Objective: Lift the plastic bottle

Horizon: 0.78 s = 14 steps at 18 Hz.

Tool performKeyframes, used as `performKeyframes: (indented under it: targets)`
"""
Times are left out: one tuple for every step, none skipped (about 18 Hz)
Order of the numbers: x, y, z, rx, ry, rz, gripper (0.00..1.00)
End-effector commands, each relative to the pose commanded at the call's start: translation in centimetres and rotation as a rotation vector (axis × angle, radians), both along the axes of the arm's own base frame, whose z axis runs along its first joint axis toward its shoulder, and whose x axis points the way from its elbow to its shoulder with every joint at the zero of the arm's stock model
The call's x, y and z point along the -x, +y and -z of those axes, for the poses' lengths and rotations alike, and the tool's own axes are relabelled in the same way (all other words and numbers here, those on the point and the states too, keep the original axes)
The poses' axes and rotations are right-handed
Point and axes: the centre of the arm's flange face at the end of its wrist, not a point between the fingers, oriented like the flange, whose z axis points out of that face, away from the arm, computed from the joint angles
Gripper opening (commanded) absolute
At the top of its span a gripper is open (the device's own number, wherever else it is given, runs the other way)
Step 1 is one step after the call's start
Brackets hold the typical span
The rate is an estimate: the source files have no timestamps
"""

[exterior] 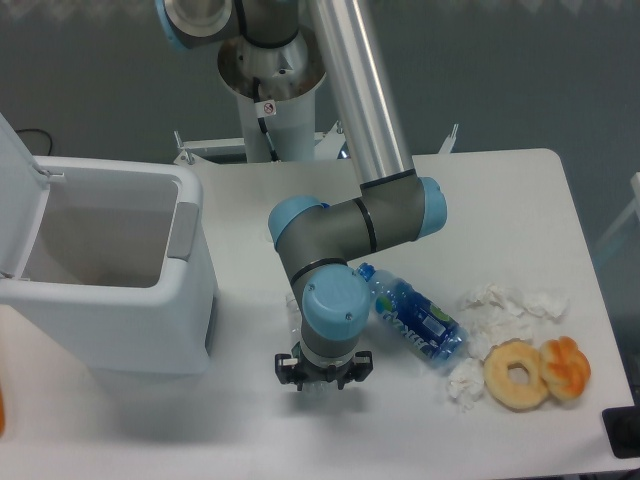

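Table [520, 200]: white, fills most of view.

Bin [110, 290]: white, lid open, stands on table's left side; inside shows bare white walls.

Arm [350, 225]: grey w/ blue joint caps, silver upper tube comes down from top of view, elbow bends over table centre, wrist points straight down.

Gripper [323, 378]: black, two-finger, low over table, just right of bin's front corner. Wrist housing hides the fingers from above; can't tell whether the jaws are apart or closed, nor if anything is clamped.

Blue bottle [412, 315]: larger, blue label + blue cap, lying on its side, just right of wrist, cap end toward arm.

Plastic bottle [291, 318]: small, clear, lying on table directly under wrist; clear parts show at wrist's left edge, btwn bin and arm, and in front of gripper. Rest hidden by wrist. Contact w/ gripper: can't tell.

Tissues [510, 305]: crumpled white pieces, right of blue bottle; one more wad below near bottle's base.

Doughnut [518, 375]: ring, tan, near table's front right.

Pastry [566, 366]: orange-brown, touching doughnut's right side.
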Motion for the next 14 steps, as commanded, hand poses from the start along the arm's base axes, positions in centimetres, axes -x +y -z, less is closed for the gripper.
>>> performKeyframes:
  targets:
    - [0.0,0.0,-0.6,-0.006,0.007,0.018,0.67]
    - [-0.1,-0.1,-1.4,-0.013,0.017,0.038,0.67]
    - [-0.2,-0.2,-2.3,-0.023,0.029,0.058,0.67]
    - [-0.2,-0.2,-3.3,-0.032,0.042,0.085,0.67]
    - [-0.2,-0.4,-4.3,-0.041,0.056,0.119,0.67]
    - [-0.3,-0.5,-5.6,-0.052,0.075,0.161,0.67]
    - [-0.5,-0.6,-6.6,-0.061,0.092,0.202,0.67]
    - [-0.5,-0.8,-7.4,-0.066,0.105,0.238,0.67]
    - [-0.6,-0.9,-8.3,-0.074,0.121,0.273,0.67]
    - [-0.7,-1.0,-9.4,-0.082,0.137,0.305,0.67]
    - [-0.9,-1.2,-10.2,-0.086,0.151,0.338,0.67]
    - [-1.2,-1.3,-11.2,-0.094,0.168,0.37,0.67]
    - [-1.4,-1.5,-12.4,-0.101,0.187,0.406,0.67]
    - [-1.5,-1.6,-13.0,-0.096,0.204,0.438,0.67]
